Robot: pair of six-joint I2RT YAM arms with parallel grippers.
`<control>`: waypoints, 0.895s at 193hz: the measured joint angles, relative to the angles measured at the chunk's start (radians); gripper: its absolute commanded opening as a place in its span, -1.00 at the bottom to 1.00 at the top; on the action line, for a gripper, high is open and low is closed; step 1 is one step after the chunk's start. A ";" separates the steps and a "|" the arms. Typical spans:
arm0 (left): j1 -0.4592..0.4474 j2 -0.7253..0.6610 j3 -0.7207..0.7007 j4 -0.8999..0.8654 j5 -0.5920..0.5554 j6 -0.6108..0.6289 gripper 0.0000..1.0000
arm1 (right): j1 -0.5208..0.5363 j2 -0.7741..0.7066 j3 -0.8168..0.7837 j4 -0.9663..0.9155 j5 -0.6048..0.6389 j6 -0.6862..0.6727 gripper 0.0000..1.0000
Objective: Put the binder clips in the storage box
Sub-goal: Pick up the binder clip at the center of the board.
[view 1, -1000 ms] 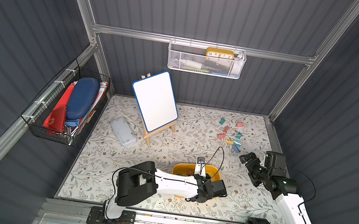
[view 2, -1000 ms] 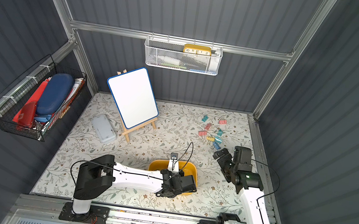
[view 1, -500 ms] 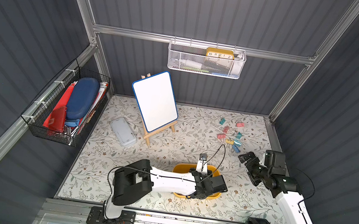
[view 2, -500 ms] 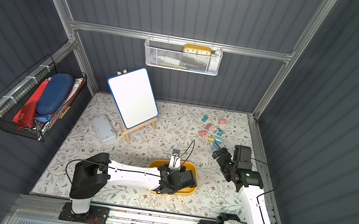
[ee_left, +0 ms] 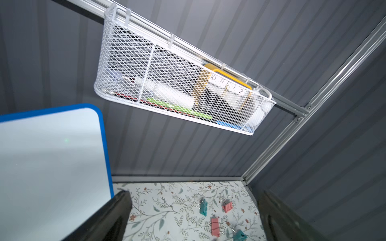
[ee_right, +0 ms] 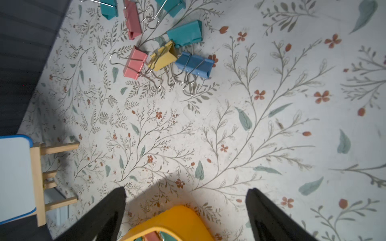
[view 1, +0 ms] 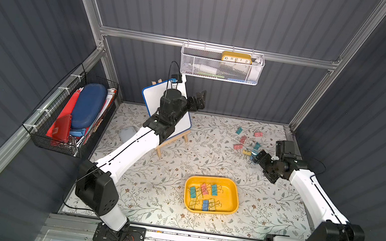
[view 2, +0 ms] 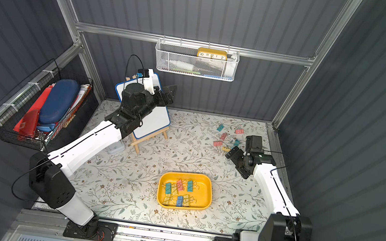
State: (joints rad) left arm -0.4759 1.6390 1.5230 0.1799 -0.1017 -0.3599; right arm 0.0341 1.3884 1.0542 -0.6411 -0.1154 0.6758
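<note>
The yellow storage box (view 1: 229, 197) (view 2: 202, 193) sits on the floral mat near the front and holds several binder clips (view 1: 205, 189) (view 2: 180, 184). More binder clips (view 1: 243, 142) (view 2: 223, 140) (ee_right: 165, 57) (ee_left: 215, 226) lie loose at the back right. My right gripper (view 1: 264, 166) (view 2: 237, 163) (ee_right: 186, 191) hovers open just in front of that pile, nothing between its fingers; the box's corner (ee_right: 173, 217) shows below it. My left gripper (view 1: 199, 99) (view 2: 170, 92) (ee_left: 194, 194) is raised high by the whiteboard, open and empty.
A blue-framed whiteboard (view 1: 152, 96) (ee_left: 52, 156) on a wooden easel (view 1: 172, 141) stands at the back left, partly behind my left arm. A translucent lidded box (view 1: 127, 133) lies beside it. A white mesh basket (view 1: 221, 66) hangs on the back wall, a black wire basket (view 1: 75, 113) on the left wall.
My left gripper opened over the yellow box, then the left arm lifted up and back to the whiteboard, uncovering the box. The right arm shifted slightly.
</note>
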 measured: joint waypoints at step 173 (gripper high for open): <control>-0.131 0.065 -0.062 0.024 0.271 0.427 0.99 | -0.072 0.288 -0.200 0.684 -0.071 0.712 -0.03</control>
State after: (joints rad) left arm -0.6071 1.7039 1.4609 0.2035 0.1692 0.0673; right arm -0.0376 1.6768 0.8543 0.0433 -0.1864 1.3876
